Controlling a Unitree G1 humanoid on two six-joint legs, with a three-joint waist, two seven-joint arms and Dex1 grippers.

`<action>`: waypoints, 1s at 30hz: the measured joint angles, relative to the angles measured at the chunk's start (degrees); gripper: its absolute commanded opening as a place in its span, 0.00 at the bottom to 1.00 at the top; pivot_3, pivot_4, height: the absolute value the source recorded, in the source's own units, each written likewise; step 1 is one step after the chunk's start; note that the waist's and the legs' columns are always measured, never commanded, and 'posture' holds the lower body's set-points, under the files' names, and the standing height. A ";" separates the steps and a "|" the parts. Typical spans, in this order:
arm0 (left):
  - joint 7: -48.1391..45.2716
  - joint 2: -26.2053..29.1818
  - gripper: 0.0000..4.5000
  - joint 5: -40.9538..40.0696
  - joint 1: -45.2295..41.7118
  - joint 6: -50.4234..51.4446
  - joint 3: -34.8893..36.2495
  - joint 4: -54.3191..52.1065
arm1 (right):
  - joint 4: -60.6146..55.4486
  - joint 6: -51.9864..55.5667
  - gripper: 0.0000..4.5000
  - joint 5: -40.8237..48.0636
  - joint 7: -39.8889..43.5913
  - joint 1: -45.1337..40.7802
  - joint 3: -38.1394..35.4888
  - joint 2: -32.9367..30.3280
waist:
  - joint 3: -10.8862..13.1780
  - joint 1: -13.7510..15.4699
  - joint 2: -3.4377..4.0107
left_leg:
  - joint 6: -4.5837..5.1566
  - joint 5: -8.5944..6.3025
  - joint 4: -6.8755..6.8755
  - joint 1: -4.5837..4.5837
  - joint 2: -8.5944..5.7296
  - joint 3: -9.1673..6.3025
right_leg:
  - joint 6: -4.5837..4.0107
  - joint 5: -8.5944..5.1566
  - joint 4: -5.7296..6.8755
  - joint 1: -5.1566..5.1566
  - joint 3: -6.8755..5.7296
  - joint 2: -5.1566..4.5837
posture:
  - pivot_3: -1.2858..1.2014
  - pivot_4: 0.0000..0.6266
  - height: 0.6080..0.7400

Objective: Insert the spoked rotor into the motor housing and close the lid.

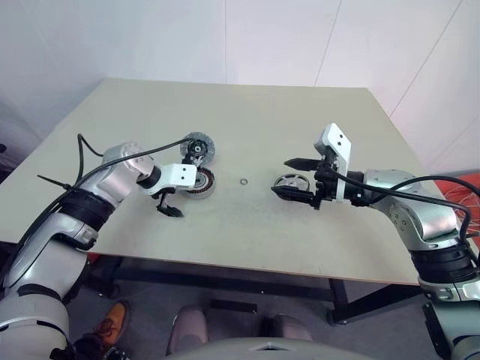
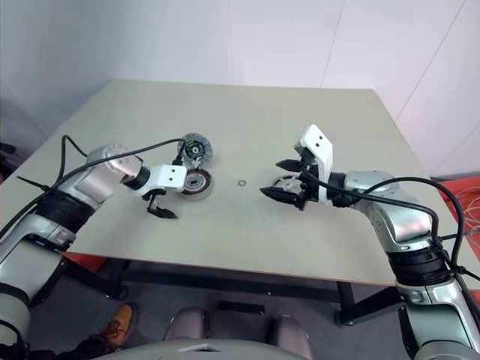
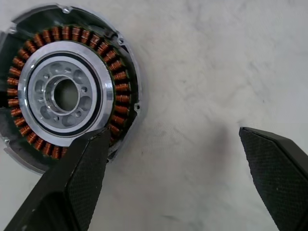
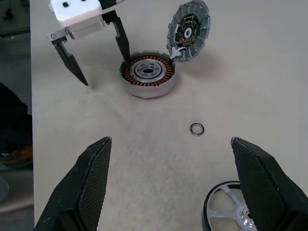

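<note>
Fingers of our left gripper (image 4: 90, 57) stand apart beside the motor housing (image 4: 147, 73); right gripper (image 1: 294, 178) fingers apart over the spoked rotor (image 4: 226, 211); a small ring (image 4: 197, 129) lies between on the worktop (image 1: 300, 112).

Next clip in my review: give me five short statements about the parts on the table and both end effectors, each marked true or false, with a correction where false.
1. The spoked rotor already sits inside the motor housing. False: it lies on the table apart from the housing, by the right end effector.
2. The lid leans tilted beside the housing. True.
3. A small loose ring lies between housing and rotor. True.
4. The left end effector is shut on the housing. False: its jaws are open, one finger over the housing's edge.
5. The right end effector is open and holds nothing. True.
</note>
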 measured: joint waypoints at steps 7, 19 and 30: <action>-0.68 -5.02 0.73 4.22 -5.22 -2.30 -1.74 7.76 | 0.06 -1.04 1.00 -1.12 0.16 0.40 -0.05 -0.25 | -0.05 1.22 0.06 | -0.07 0.08 0.03 0.11 -0.03 -0.01 | 0.17 -0.09 0.09 0.12 -0.01 -0.10 | 0.52 0.00 1.00; -0.88 -6.46 0.01 8.05 -7.01 -4.91 -1.35 10.80 | 0.75 -1.22 1.00 -2.69 0.10 0.31 -0.05 -0.17 | -0.08 1.15 0.12 | 0.04 0.02 -0.02 0.03 -0.06 -0.01 | -0.01 -0.04 0.07 0.05 -0.01 -0.13 | 0.52 0.00 1.00; -1.73 -6.95 0.01 8.37 -7.27 -6.64 -1.14 11.89 | 1.38 -1.92 1.00 -4.09 0.06 0.17 -0.05 0.15 | -0.10 1.12 0.15 | 0.06 0.00 -0.03 0.03 -0.09 0.00 | -0.01 -0.04 0.08 0.04 -0.02 -0.19 | 0.52 0.00 1.00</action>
